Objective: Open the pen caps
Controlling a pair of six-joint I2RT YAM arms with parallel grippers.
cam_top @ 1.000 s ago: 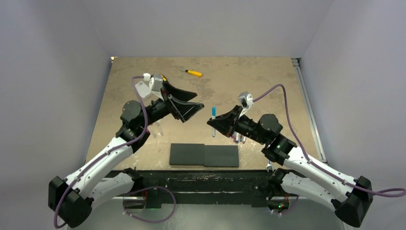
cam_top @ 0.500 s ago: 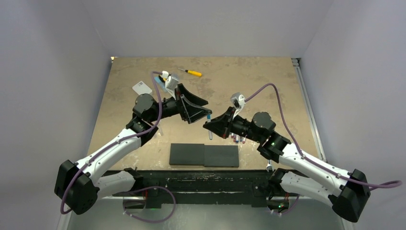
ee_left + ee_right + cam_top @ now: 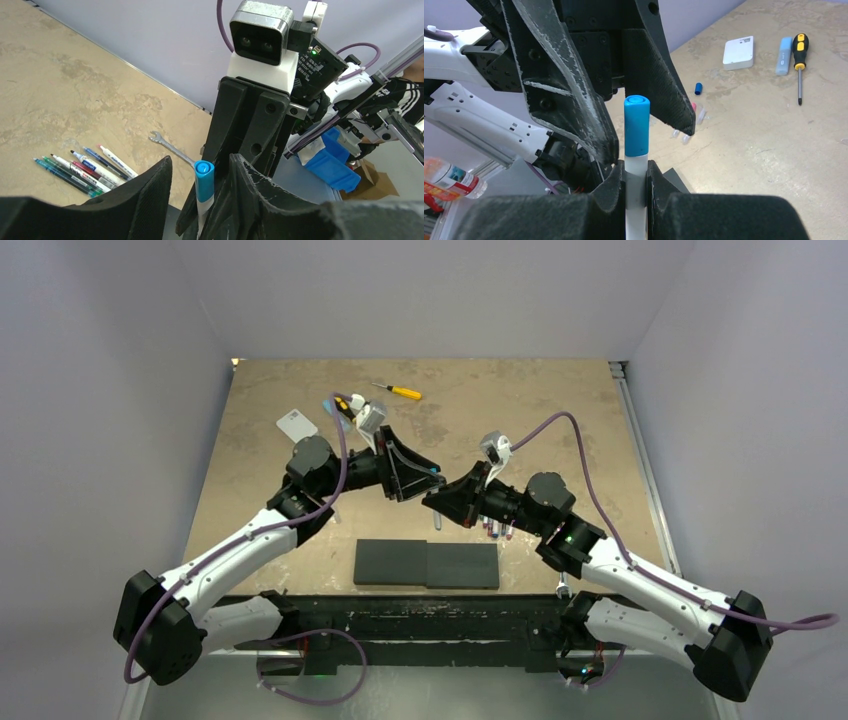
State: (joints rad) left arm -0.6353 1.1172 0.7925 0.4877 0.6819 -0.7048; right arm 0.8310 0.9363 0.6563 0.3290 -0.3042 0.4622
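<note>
Right gripper (image 3: 636, 182) clamps the white pen (image 3: 636, 166) at lower centre of its wrist view, the light blue cap (image 3: 636, 125) upright above. Left gripper (image 3: 201, 165) stands partly open around that cap, seemingly not touching, though contact is hard to judge.

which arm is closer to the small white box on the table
Left. The left arm passes just beside the white box, on its near side; the right arm, gripping a pen, is well off to the box's right.
</note>
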